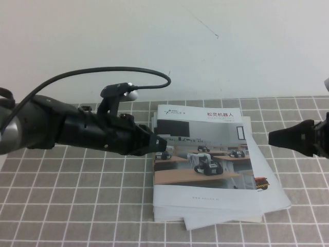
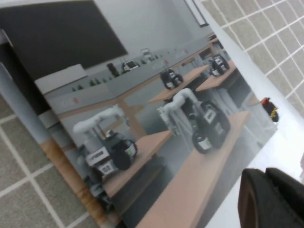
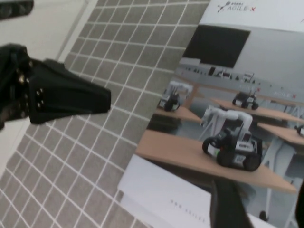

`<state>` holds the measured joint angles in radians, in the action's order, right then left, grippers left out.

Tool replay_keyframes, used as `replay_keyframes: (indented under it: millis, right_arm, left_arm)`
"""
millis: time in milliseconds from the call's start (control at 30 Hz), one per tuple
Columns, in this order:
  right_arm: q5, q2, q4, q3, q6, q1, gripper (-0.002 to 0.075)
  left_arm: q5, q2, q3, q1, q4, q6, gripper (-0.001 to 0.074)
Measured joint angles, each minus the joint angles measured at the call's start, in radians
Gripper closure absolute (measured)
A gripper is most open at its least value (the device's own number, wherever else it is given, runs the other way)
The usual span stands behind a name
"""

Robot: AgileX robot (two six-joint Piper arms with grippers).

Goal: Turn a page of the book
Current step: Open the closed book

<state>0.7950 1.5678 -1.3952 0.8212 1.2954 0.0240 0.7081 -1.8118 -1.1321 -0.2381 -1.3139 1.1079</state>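
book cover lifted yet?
No, the brochure cover lies flat and closed; left gripper sits at its left edge, right gripper is off right.

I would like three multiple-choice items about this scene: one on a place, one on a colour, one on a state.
1. Where is the left hand?
A. at the left edge of the book
B. beyond the book's right side
C. over the bare tiles, far from the book

2. What colour is the title on the book?
A. red
B. black
C. green

3. In what state is the page?
A. lying flat, closed
B. standing upright
C. folded fully over

Answers:
1. A, the high view shows its tip at the cover's left edge, while the right hand hangs off the book's right side.
2. A, the Chinese characters on top are red.
3. A, the whole cover photo faces up in the high view.
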Motion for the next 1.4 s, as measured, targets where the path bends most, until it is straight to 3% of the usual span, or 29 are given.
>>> replay_keyframes:
  millis: [200, 533, 900, 1400]
  right_arm:
    - [-0.005, 0.077, -0.118, 0.000, 0.029, 0.000, 0.0417]
    - [-0.024, 0.162, -0.093, 0.000, 0.077, -0.002, 0.0398]
    - [-0.223, 0.240, -0.066, 0.068, 0.078, -0.162, 0.0277]
    - [-0.260, 0.415, -0.089, 0.139, 0.078, -0.174, 0.0265]
  left_arm:
    - [0.000, -0.097, -0.075, -0.002, 0.114, -0.108, 0.0738]
    - [-0.052, -0.200, -0.083, -0.002, 0.172, -0.167, 0.0738]
    - [-0.059, -0.230, -0.091, 0.000, 0.172, -0.174, 0.0738]
    - [-0.059, -0.231, -0.091, 0.000, 0.169, -0.174, 0.0738]
